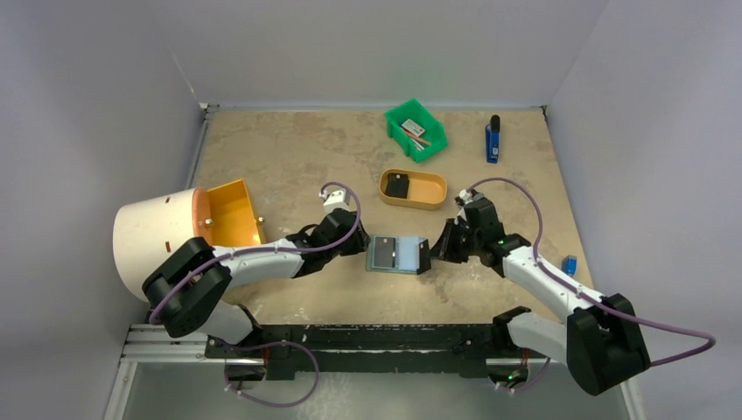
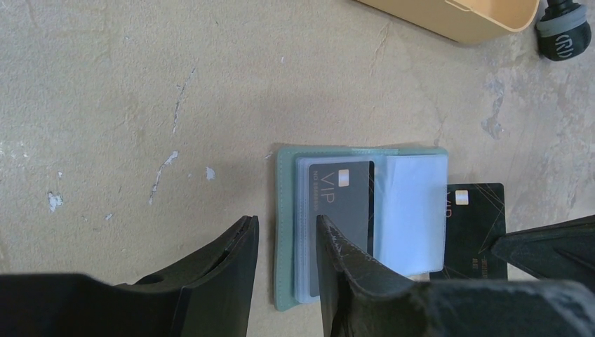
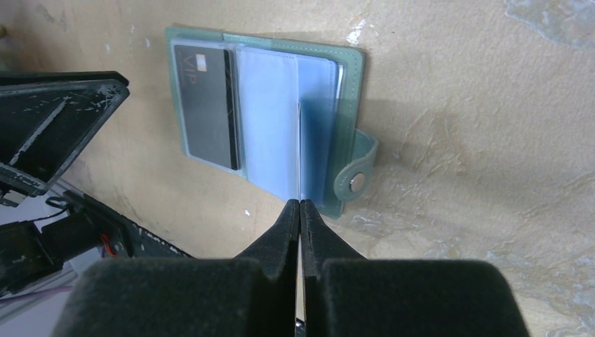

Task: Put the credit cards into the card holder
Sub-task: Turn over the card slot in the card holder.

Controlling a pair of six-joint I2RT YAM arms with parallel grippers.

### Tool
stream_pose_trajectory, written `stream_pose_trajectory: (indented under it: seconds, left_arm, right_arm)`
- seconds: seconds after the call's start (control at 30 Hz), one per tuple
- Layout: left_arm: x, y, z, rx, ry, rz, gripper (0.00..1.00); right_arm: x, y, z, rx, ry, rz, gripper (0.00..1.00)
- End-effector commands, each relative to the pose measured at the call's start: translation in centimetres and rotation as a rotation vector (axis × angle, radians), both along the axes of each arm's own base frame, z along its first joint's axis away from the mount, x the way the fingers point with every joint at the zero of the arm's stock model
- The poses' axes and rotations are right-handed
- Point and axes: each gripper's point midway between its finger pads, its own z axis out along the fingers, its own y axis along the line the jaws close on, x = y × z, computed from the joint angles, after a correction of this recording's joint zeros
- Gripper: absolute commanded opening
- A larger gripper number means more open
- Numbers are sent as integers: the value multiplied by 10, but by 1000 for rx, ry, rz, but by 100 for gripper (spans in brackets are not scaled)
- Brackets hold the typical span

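Pinched in the closed right gripper, the thin black rectangular credit card could be snagged on a pale blue pocket of the grey-green fold-over card holder lying open just below the middle of the frame, which might be shoved aside, ungrasped by the parted, empty left gripper.

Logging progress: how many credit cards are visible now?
3. A pocketed card sits in the card holder; a second card is pinched by the right tool at the holder's edge; a third card lies in the tan tray. Others may be hidden in pockets.
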Motion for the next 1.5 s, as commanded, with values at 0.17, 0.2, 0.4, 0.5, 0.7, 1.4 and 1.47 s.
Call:
stream_pose_trajectory:
  seconds: [0.17,0.2,0.4,0.5,0.7,1.4,1.47]
  left_arm:
    - [15,-15,36,-79,-76,11,35]
    - [16,-16,41,-85,-84,9,35]
    - [17,-40,57,-145,-88,-70,36]
    - [15,-52,58,-171,-78,-113,36]
    - [9,-67,47,-184,-38,-180,36]
    - [7,-73,36,-173,-6,-205,36]
    - [7,-73,36,-170,-6,-204,36]
  right_arm:
    - [8,8,24,47,-83,40,0]
    - [8,8,26,51,-87,40,0]
    - [10,20,39,126,-124,70,0]
    - [12,24,43,144,-133,85,0]
    - [13,32,43,173,-129,105,0]
    - [18,59,43,211,-127,193,0]
    - [18,61,43,208,-129,203,0]
